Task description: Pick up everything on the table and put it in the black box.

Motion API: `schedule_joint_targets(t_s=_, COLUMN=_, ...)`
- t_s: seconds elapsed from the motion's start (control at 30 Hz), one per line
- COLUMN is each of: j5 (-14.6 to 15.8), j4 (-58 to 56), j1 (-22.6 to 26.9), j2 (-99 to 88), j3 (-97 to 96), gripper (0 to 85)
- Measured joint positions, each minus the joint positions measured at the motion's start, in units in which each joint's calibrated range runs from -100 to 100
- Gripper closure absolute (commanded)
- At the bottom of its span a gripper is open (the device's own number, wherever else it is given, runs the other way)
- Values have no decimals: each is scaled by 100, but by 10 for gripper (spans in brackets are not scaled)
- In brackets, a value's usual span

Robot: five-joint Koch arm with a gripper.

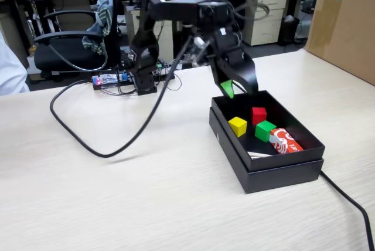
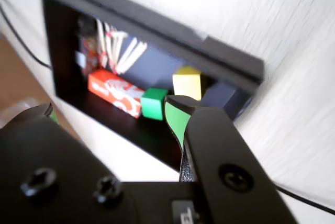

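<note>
Hand (image 1: 234, 90) hangs empty over the black box (image 1: 281, 172) at its twelve o'clock rim, jaws apart, touching nothing; yellow cube (image 1: 237, 126) lies inside at six o'clock of it, beside red cube (image 1: 259, 115) and green cube (image 1: 265, 131), apparently delivered; bench (image 1: 117, 204) bare of cubes.

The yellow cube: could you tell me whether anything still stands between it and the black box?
Nothing visible does: the yellow cube already lies inside the black box, beside the red cube and the green cube. The gripper hangs above the box's far corner, holding nothing.
</note>
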Motion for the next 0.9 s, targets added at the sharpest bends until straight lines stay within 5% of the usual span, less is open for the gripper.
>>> schedule_joint_targets(t_s=0.3, j5=-317, j4=534, j1=-1011, j2=-3754, j3=-3122, gripper=363)
schedule_joint_targets(t_s=0.9, j5=-440, j4=4375, j1=-1309, j2=-7094, j3=-9119, gripper=352)
